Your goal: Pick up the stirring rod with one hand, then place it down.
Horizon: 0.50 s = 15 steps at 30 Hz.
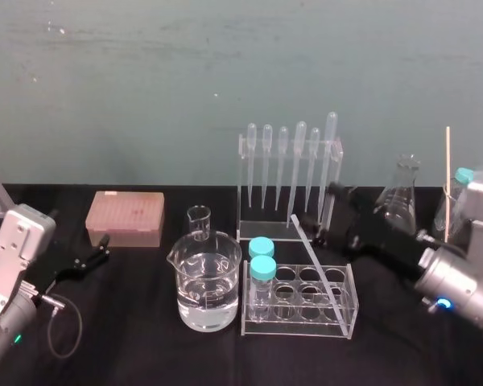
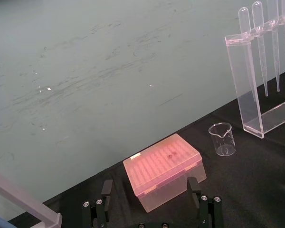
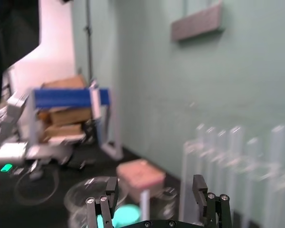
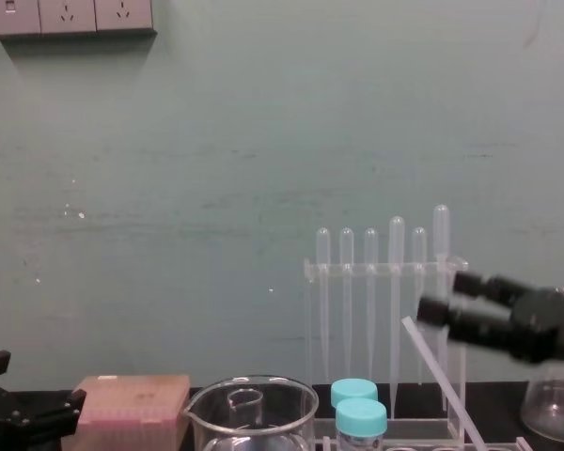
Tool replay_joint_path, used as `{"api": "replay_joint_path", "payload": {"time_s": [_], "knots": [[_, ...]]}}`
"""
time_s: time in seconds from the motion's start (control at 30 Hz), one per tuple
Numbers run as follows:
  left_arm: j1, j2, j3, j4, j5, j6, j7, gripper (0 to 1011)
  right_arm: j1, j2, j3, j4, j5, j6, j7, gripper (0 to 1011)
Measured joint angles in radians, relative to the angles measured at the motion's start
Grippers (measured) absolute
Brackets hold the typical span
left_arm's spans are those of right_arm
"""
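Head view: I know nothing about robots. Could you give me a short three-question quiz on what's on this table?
1. True or false: the rod stands perfectly upright.
2. How many blue-capped tubes stand in the tube rack?
3. Which gripper is by the rod? A) left B) right

Key:
1. False. It slants, with its lower end at the rack.
2. Two.
3. B. The right gripper, open, is by the rod's top end. The left gripper, also open, sits near the pink box.
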Motion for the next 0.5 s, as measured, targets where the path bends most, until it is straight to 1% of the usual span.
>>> {"api": "replay_joint_path", "payload": {"time_s": [0.03, 0.07, 0.13, 0.17, 0.27, 0.3, 0.33, 0.37, 0.47, 0.5], "knots": [[0.000, 0.000, 0.000, 0.000, 0.000, 0.000, 0.000, 1000, -0.004, 0.000, 0.009, -0.008, 0.004, -0.003, -0.011, 1000], [0.000, 0.000, 0.000, 0.000, 0.000, 0.000, 0.000, 1000, -0.014, 0.002, 0.030, -0.023, 0.011, -0.008, -0.039, 1000], [0.000, 0.000, 0.000, 0.000, 0.000, 0.000, 0.000, 1000, -0.025, 0.004, 0.050, -0.037, 0.015, -0.009, -0.069, 1000], [0.000, 0.000, 0.000, 0.000, 0.000, 0.000, 0.000, 1000, -0.038, 0.006, 0.073, -0.050, 0.018, -0.003, -0.107, 1000], [0.000, 0.000, 0.000, 0.000, 0.000, 0.000, 0.000, 1000, -0.057, 0.008, 0.098, -0.061, 0.021, 0.020, -0.158, 1000], [0.000, 0.000, 0.000, 0.000, 0.000, 0.000, 0.000, 1000, -0.073, 0.013, 0.112, -0.070, 0.020, 0.047, -0.197, 1000], [0.000, 0.000, 0.000, 0.000, 0.000, 0.000, 0.000, 1000, -0.080, 0.016, 0.118, -0.075, 0.018, 0.063, -0.216, 1000], [0.000, 0.000, 0.000, 0.000, 0.000, 0.000, 0.000, 1000, -0.096, 0.021, 0.127, -0.083, 0.016, 0.099, -0.250, 1000], [0.000, 0.000, 0.000, 0.000, 0.000, 0.000, 0.000, 1000, -0.117, 0.030, 0.131, -0.095, 0.007, 0.157, -0.293, 1000], [0.000, 0.000, 0.000, 0.000, 0.000, 0.000, 0.000, 1000, -0.129, 0.035, 0.132, -0.101, 0.003, 0.203, -0.320, 1000]]}}
